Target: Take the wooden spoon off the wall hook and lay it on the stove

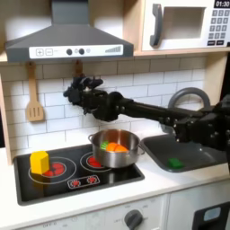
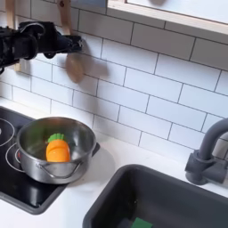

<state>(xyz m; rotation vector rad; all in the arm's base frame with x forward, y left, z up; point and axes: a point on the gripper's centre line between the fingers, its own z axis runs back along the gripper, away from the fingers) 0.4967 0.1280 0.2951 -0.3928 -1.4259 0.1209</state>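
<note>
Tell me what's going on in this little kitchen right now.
A robot arm is reaching up to the tiled wall, its claw at the wooden spoon hanging there. The spoon is not yet off the wall, and whether the claw has closed on it is hard to tell. Below, the stove holds a pot with a carrot inside and a yellow block on the other burner. A slotted spatula hangs further along the wall.
</note>
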